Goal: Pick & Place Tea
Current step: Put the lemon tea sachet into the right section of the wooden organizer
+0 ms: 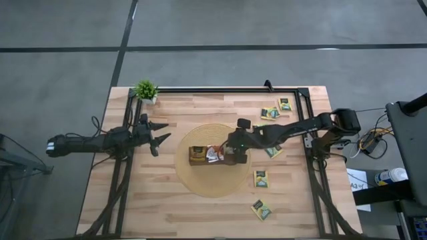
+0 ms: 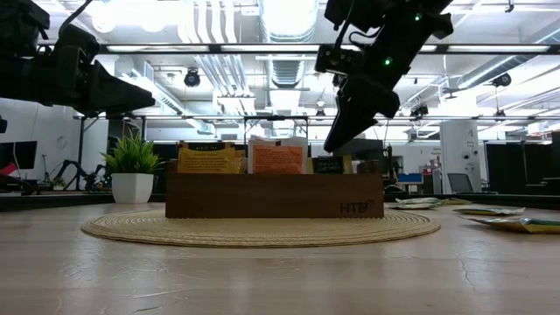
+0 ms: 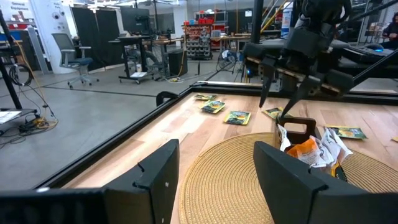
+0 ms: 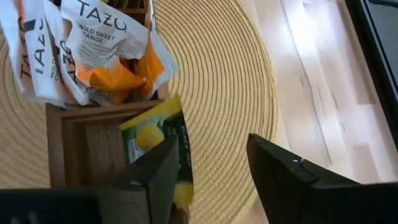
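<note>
From above, the right gripper (image 1: 230,155) was seen over the long brown wooden tray (image 1: 197,161) on the round woven mat (image 1: 200,183). In its wrist view, the jaws stood apart, empty, beside a dark green-and-yellow paper tea sachet (image 4: 158,146) in the tray's end compartment. The left gripper (image 1: 160,137) was parked open, empty, aside.

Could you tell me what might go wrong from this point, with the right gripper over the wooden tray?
1. The green-and-yellow sachet sits tilted against the tray's edge beside the right gripper, whose fingers are apart; it may tip out onto the woven mat.
2. Lifting away, a finger could snag that sachet.
3. The white-and-orange sachets stand crumpled and may crowd later ones.
The left gripper waits open, off the mat.
</note>
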Robot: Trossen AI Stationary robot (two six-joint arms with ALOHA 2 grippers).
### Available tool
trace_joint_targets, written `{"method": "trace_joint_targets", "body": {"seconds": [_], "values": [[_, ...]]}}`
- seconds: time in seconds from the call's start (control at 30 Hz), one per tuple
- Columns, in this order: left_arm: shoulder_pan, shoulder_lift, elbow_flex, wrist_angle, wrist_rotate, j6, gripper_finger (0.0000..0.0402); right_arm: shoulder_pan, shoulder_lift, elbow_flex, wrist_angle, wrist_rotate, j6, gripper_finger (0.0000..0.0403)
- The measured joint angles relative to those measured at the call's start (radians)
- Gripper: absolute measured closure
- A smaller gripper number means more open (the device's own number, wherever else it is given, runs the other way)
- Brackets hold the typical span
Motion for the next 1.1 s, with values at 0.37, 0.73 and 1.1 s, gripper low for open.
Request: {"method": "trace_joint_targets", "body": {"seconds": [0.37,0.73,1.1], "values": [[-0.001,0.000,0.000,0.000,0.000,0.000,0.0199,0.000,-0.180,-0.051,-0.171,0.002,0.194,0.0220],[0.000,0.000,0.000,0.000,0.000,0.000,0.0199,-0.018,-0.360,-0.308,-0.176,0.101,0.318,0.0229],[0.000,0.000,0.000,-0.001,0.000,0.000,0.0199,-0.234,-0.471,-0.457,-0.169,0.058,0.636,0.0218]]}}
